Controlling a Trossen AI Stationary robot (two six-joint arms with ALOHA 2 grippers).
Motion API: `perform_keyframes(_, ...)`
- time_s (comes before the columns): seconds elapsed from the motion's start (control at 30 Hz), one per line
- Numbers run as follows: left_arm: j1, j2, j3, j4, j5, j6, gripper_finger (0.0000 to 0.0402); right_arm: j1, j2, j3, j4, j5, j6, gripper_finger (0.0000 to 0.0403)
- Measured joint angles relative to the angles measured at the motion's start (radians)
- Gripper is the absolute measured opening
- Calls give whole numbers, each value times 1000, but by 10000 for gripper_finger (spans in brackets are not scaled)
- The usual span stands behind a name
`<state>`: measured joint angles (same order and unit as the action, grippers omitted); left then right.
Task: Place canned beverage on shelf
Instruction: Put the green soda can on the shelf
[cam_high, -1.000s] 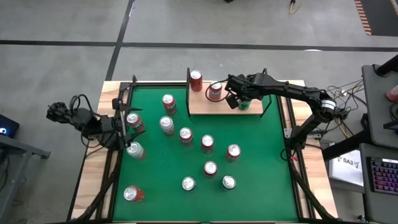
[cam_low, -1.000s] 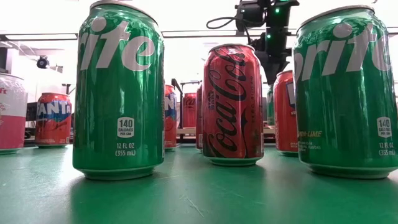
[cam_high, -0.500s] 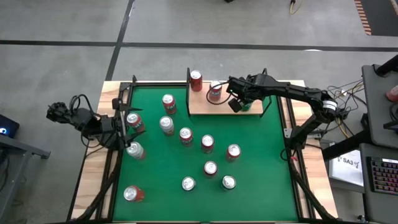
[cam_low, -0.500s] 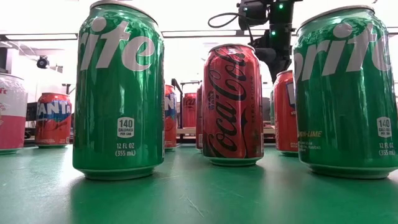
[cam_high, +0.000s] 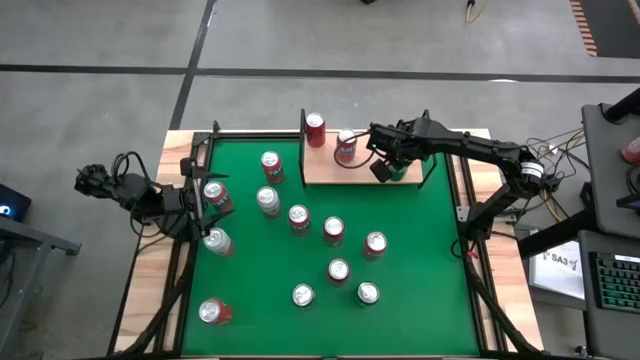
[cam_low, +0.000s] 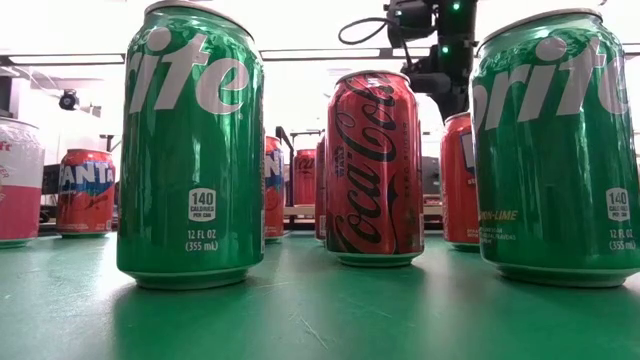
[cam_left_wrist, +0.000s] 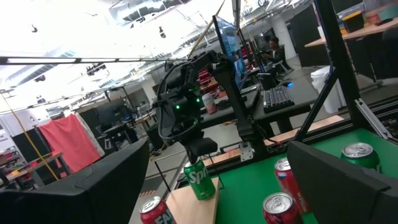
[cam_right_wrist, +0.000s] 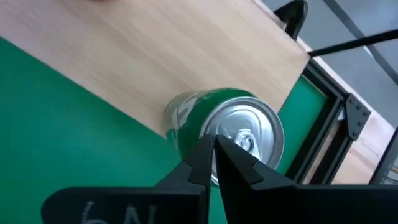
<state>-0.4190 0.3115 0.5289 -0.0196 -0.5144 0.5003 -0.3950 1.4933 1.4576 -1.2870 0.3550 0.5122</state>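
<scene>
Two green Sprite cans (cam_low: 190, 150) (cam_low: 555, 150) are standing upright on the green tabletop (cam_low: 320, 320), flanking a red Coca-Cola can (cam_low: 374, 168) set farther back. A dark robot arm (cam_low: 440, 55) is hanging from above behind them, and a Fanta can (cam_low: 86, 192) is standing far left.

Bright overhead glare, blown-out low-view backdrop, perhaps slightly soft foreground.

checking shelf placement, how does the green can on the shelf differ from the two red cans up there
The green can stands at the shelf edge nearest the green felt, directly beneath the right gripper, whose fingers are shut above its top. The red cans stand farther back and left, away from that gripper. All three are upright.
</scene>
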Motion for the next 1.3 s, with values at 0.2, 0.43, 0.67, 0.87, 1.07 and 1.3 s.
perform_keyframes(0.2, 0, 0, 0, 0, 0, 0, 366, 0, -4, 49, 44, 37, 38, 13)
perform_keyframes(0.43, 0, 0, 0, 2, 0, 0, 366, 0, -1, 49, 134, -16, 40, 13)
perform_keyframes(0.67, 0, 0, 0, 3, 0, 0, 366, 7, 33, 44, 135, -50, 71, 13)
perform_keyframes(0.87, 0, 0, 0, 3, 0, 0, 366, 11, 79, 43, 100, -51, 80, 13)
perform_keyframes(1.07, 0, 0, 0, 4, 0, 0, 366, 11, 121, 43, 17, -39, 98, 13)
perform_keyframes(1.3, 0, 0, 0, 4, 0, 0, 366, 11, 125, 42, -9, 15, 96, 13)
